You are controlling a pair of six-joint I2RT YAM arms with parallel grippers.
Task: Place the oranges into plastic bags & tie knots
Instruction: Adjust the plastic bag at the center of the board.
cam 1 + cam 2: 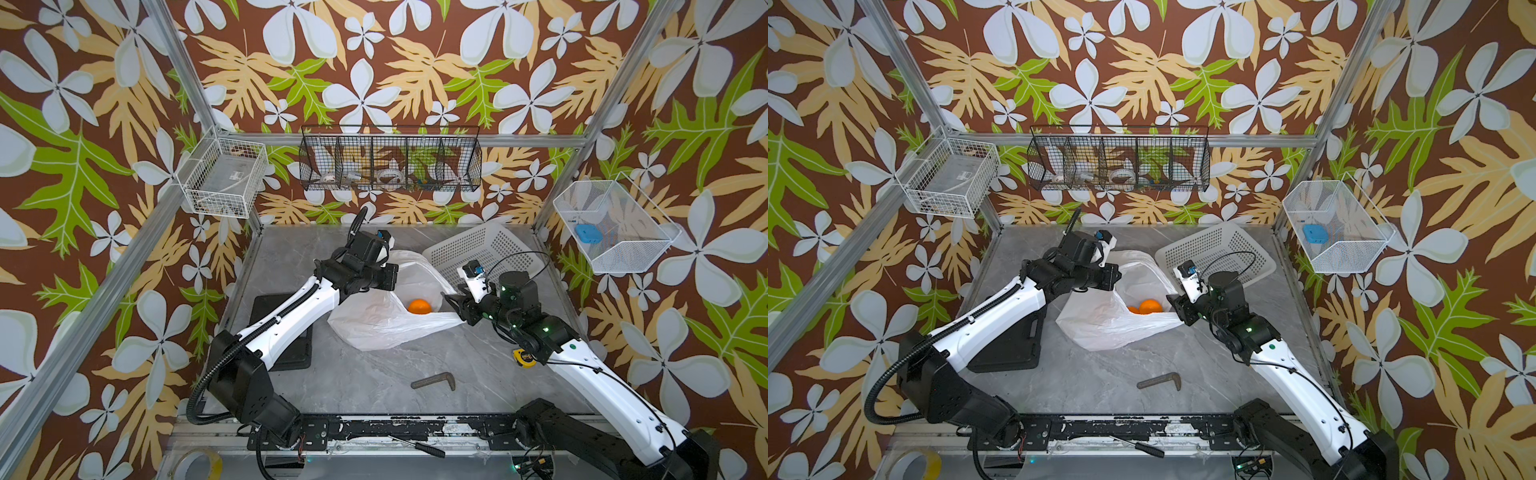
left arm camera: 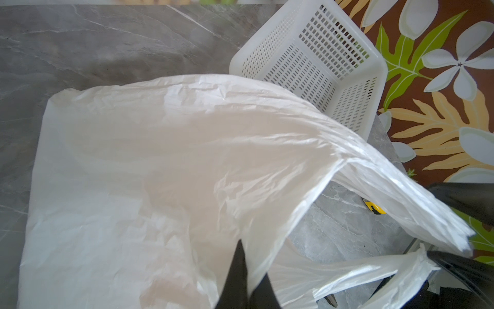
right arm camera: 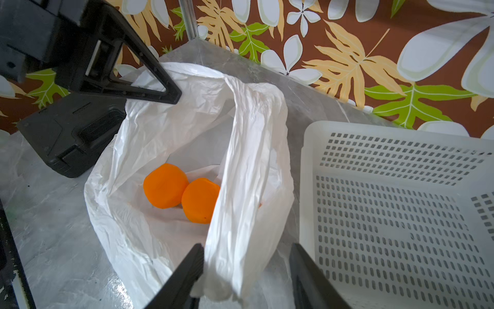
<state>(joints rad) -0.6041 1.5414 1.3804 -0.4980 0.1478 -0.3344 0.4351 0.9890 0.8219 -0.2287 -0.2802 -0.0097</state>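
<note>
Right gripper (image 3: 246, 248) astride handle loop (image 3: 254, 160), jaws apart, not yet clamped. Left gripper (image 2: 247, 273) pinched shut on plastic bag (image 1: 374, 324), likely keeping mouth raised for tying. Two oranges (image 3: 165, 186) visible inside; third not seen. Perforated basket (image 1: 478, 249) just behind.

The grey marbled desk (image 1: 374, 399) carries a white plastic bag (image 1: 374, 324) at its middle, a perforated basket (image 1: 478, 245) behind, a black case (image 1: 297, 357), a bent metal bar (image 1: 434, 381) and a yellow tape measure (image 1: 524, 358).
</note>
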